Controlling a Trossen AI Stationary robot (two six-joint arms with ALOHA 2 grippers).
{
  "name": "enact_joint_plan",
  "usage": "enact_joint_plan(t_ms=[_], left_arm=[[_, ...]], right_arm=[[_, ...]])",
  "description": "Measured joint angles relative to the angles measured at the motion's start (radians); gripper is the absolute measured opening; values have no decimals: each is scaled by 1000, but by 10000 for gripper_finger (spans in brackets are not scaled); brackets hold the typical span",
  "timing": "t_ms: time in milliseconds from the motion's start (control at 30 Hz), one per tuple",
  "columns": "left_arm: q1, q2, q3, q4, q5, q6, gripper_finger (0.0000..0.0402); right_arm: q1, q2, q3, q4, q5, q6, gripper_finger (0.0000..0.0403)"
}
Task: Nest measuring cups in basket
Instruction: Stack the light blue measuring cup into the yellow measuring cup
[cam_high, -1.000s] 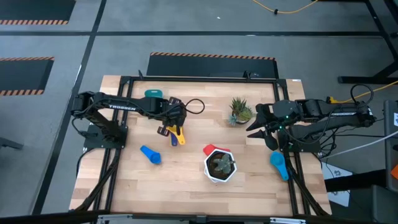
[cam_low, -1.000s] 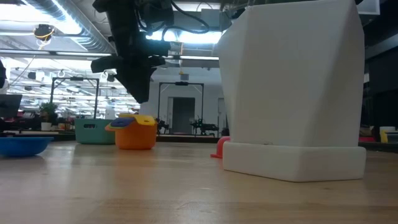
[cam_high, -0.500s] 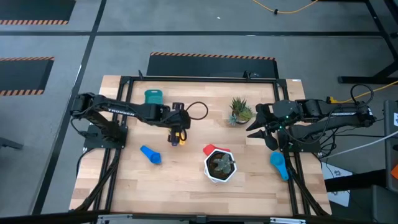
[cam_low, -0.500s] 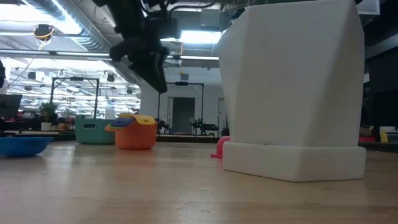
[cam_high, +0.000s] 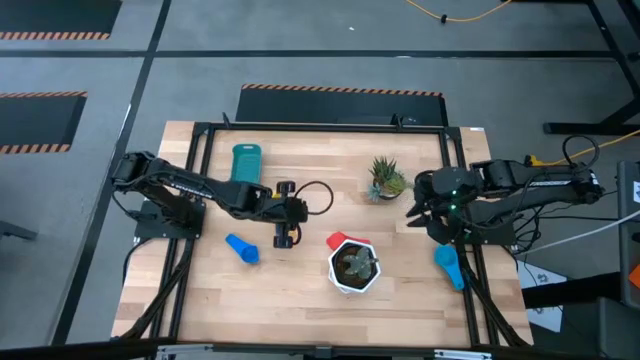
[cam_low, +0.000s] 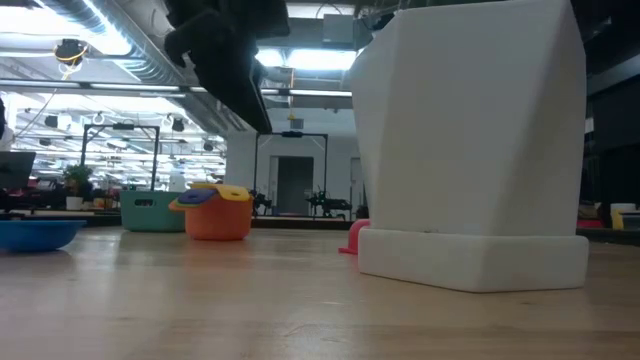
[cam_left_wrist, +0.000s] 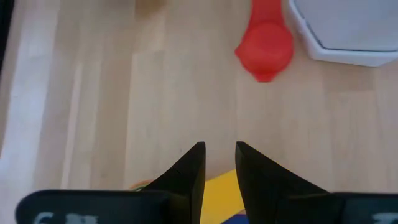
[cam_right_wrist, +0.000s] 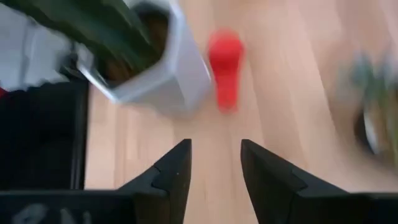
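Left hand (cam_high: 287, 222) sits mid-surface over the nested stack of orange, yellow and dark blue cups (cam_low: 214, 211); fingers (cam_left_wrist: 191, 171) narrow with a small gap, nothing between them, the yellow cup (cam_left_wrist: 219, 194) showing just below the tips. Red cup (cam_high: 338, 241) lies just right of that hand, touching the white hexagonal pot (cam_high: 354, 266), its handle running toward the pot in the left wrist view. Looks like the red cup is next: reach is rightward, left hand clearly nearer than the right. Basket (cam_high: 246, 161) is at the back left, well apart from the stack, empty as far as the top view tells. Blue cup (cam_high: 241, 248) lies front left, handle angled diagonally. Light blue cup (cam_high: 448, 264) sits at the right edge, just in front of the right hand (cam_high: 425, 212), which waits there with fingers moderately apart, empty. Small succulent (cam_high: 384, 179) at back centre. Low view shows the stack's nesting order and the red cup peeking from behind the pot; top view hides the stack under the arm. Right wrist view is blurred.
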Motion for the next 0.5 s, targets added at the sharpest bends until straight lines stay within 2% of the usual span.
enact_joint_plan(t_ms=[200,500], left_arm=[[-19,0,0,15,0,-1,82],[-19,0,0,16,-1,0,82]], right_arm=[[0,17,0,-231,14,193,142],[0,116,0,-357,36,243,142]])
